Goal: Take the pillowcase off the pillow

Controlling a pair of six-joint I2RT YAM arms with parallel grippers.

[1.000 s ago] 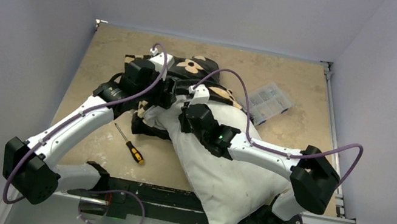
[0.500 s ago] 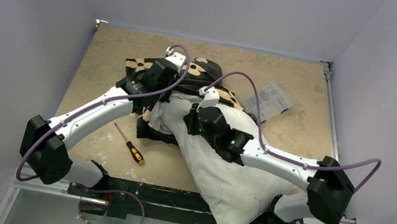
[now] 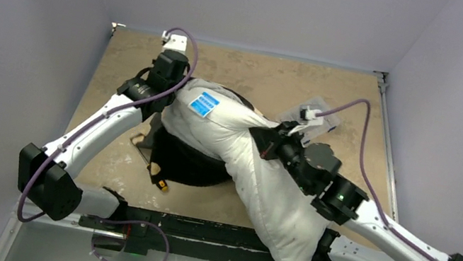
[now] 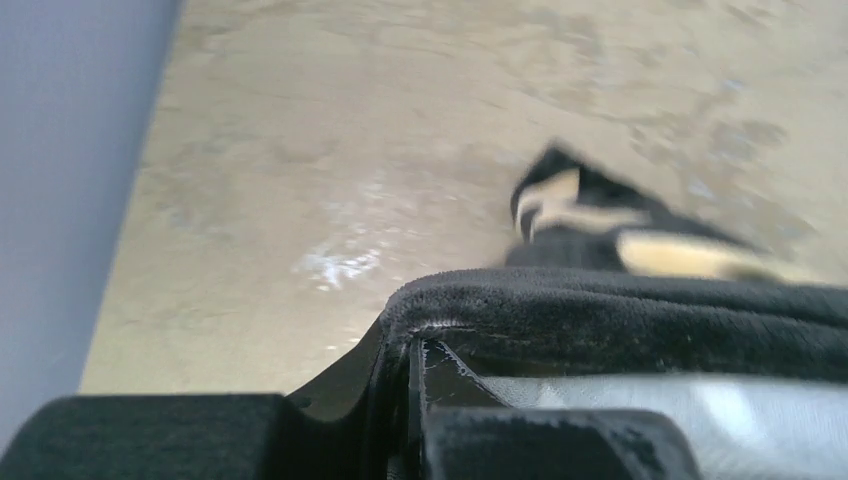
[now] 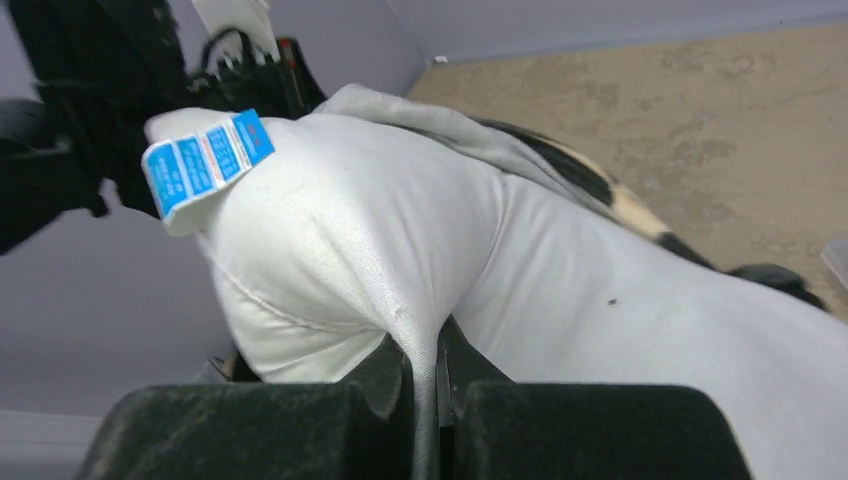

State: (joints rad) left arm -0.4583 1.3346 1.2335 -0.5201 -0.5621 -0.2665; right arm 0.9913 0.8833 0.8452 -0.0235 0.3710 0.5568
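Most of the pillow (image 3: 260, 193) is bare; my left fingers (image 4: 560, 445) grip the pillowcase (image 3: 187, 162) under its far end, my right fingers (image 5: 600, 430) pinch the pillow.

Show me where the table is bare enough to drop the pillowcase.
Bare: the far strip of table behind the pillow, and the right side between the box and the rail. A smaller patch lies near the front edge, right of the screwdriver. Crowded: the middle, with pillow, pillowcase, left arm and right arm.

pillow (image 3: 273, 202) atop pillowcase (image 3: 190, 164), on table (image 3: 260, 71)
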